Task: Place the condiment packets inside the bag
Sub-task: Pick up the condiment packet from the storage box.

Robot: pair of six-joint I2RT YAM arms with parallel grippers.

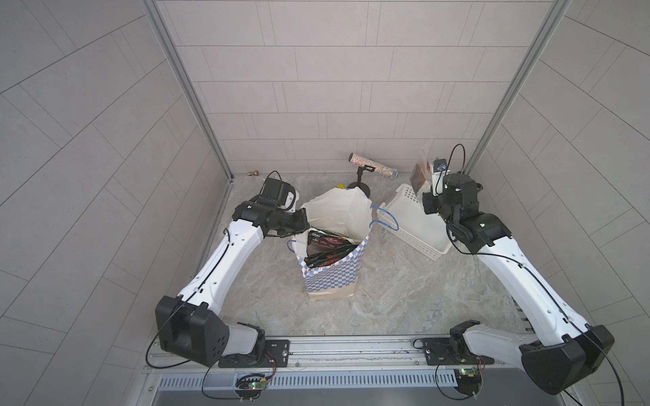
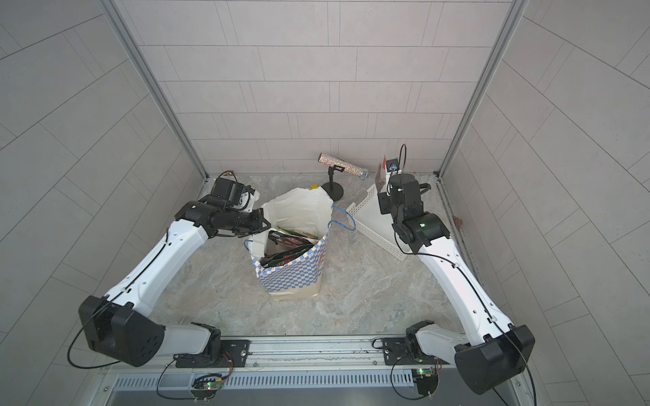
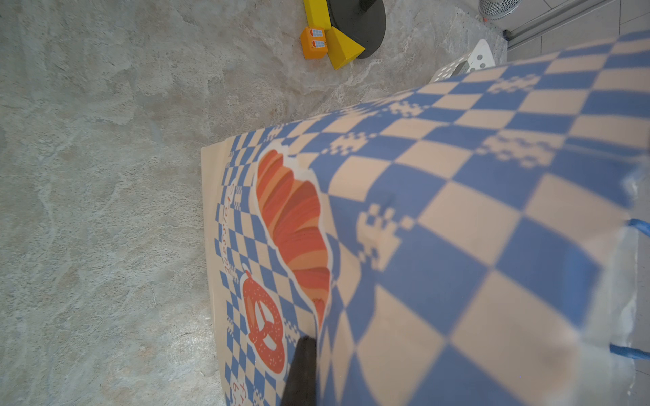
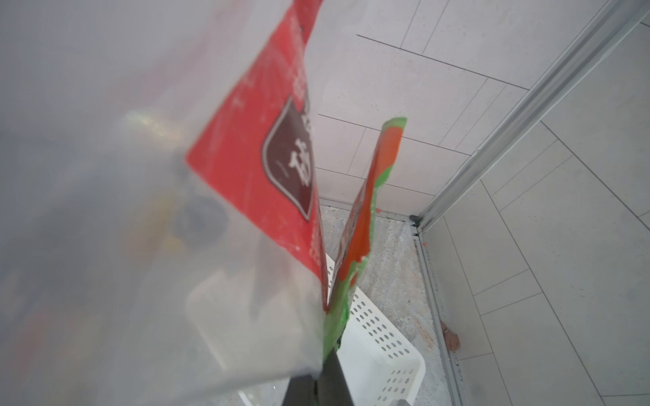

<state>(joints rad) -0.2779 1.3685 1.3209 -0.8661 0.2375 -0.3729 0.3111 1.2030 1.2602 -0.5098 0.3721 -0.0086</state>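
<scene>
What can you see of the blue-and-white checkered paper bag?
The blue-and-white checkered paper bag stands upright on the marble-look tabletop, mouth open, white inside, back wall creased. Blue cord handles flop outward. Orange croissant and pretzel prints mark one side. Dark glossy condiment packets stick up inside. The left gripper has its jaws shut on the rim.

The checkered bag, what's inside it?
Inside the bag lie several condiment packets, dark, red and green, piled up near the top. Whatever sits under them, down to the bottom, is hidden.
</scene>
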